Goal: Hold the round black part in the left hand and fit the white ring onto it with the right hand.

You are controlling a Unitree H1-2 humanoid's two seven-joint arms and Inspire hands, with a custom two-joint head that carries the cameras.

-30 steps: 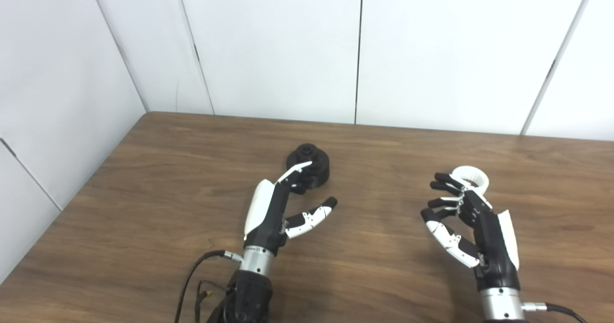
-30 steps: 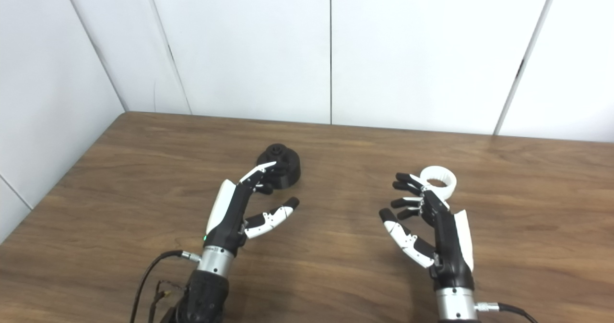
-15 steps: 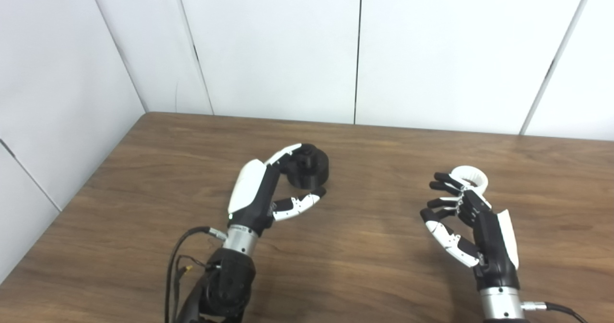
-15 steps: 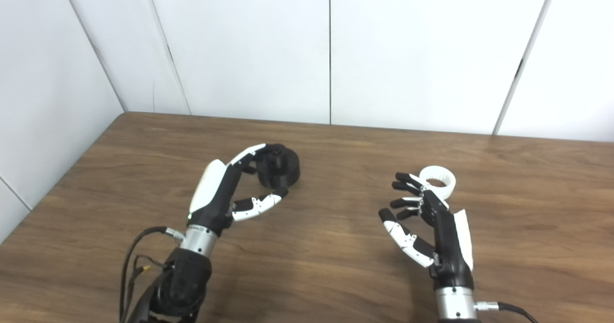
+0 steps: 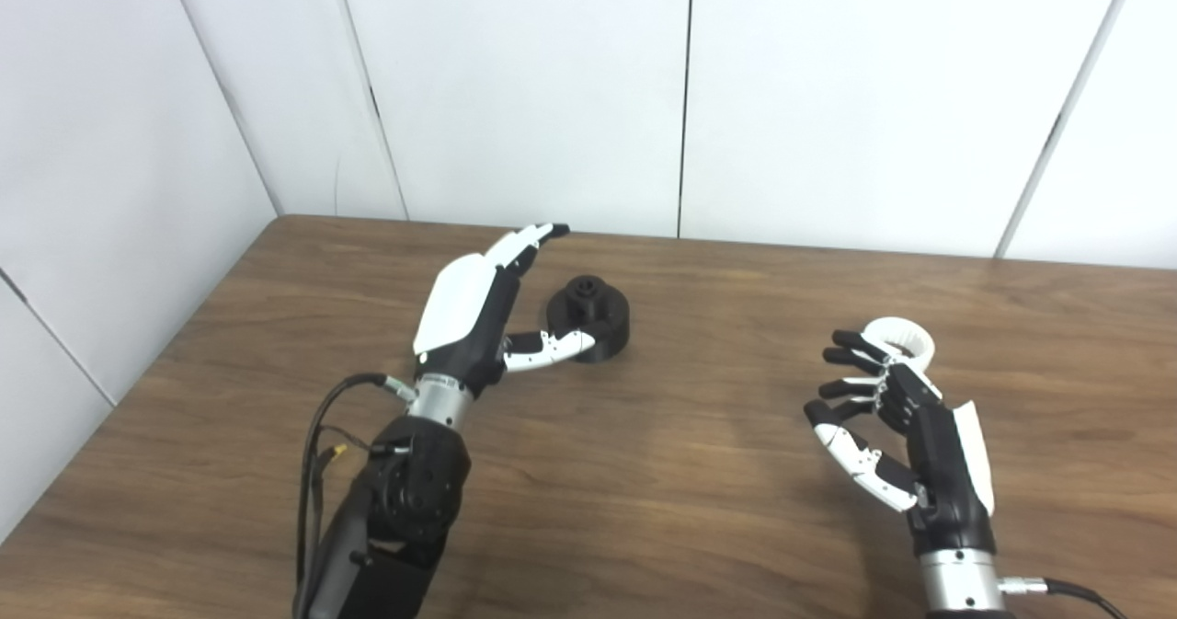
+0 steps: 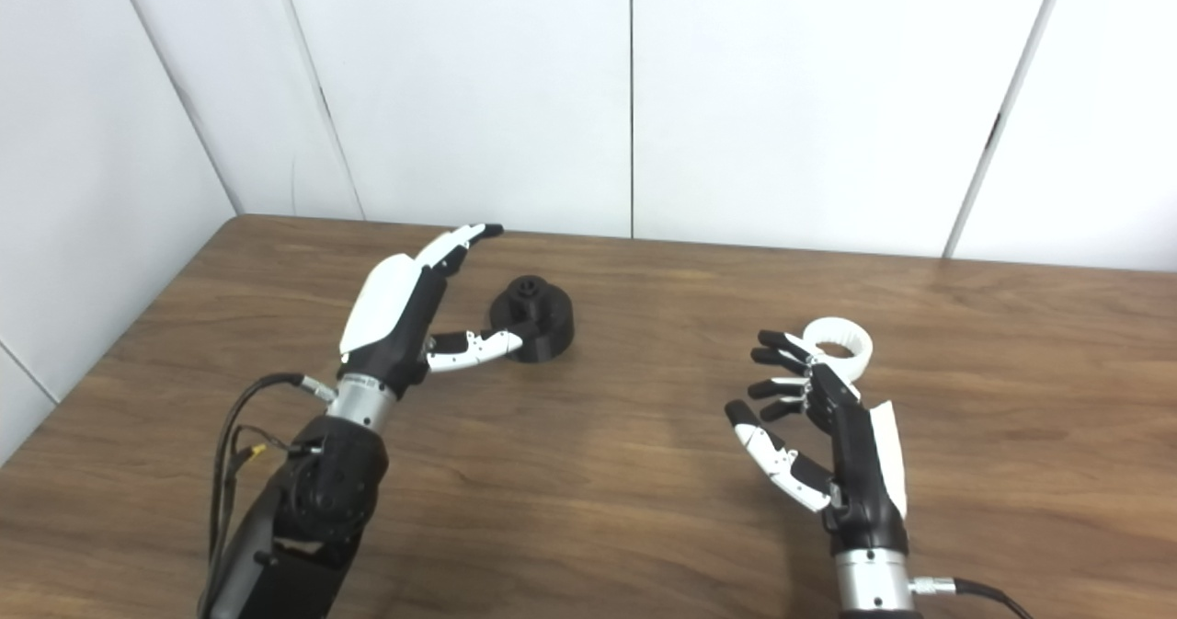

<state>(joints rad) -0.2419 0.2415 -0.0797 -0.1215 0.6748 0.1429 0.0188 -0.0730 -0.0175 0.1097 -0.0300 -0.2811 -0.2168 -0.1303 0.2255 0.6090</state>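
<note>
The round black part (image 5: 593, 317) stands on the brown wooden table (image 5: 699, 472), left of the middle, its small knob up. My left hand (image 5: 478, 311) is open just left of it, raised, fingers stretched up and back, thumb reaching to the part's near side. The white ring (image 5: 903, 342) lies flat on the table at the right. My right hand (image 5: 887, 430) is open and empty just in front of the ring, palm facing left, its fingertips close to the ring's near edge. The same scene shows in the right eye view, with the part (image 6: 535, 314) and the ring (image 6: 839, 344).
White wall panels (image 5: 552, 85) close off the table's back and left sides. Cables (image 5: 317, 444) hang from my left forearm. The table's left edge (image 5: 138, 389) runs diagonally toward the front.
My left hand has moved back and to the left and risen, from in front of the black part to its left side, fingers now stretched up and back. The right hand and the ring have not moved.
</note>
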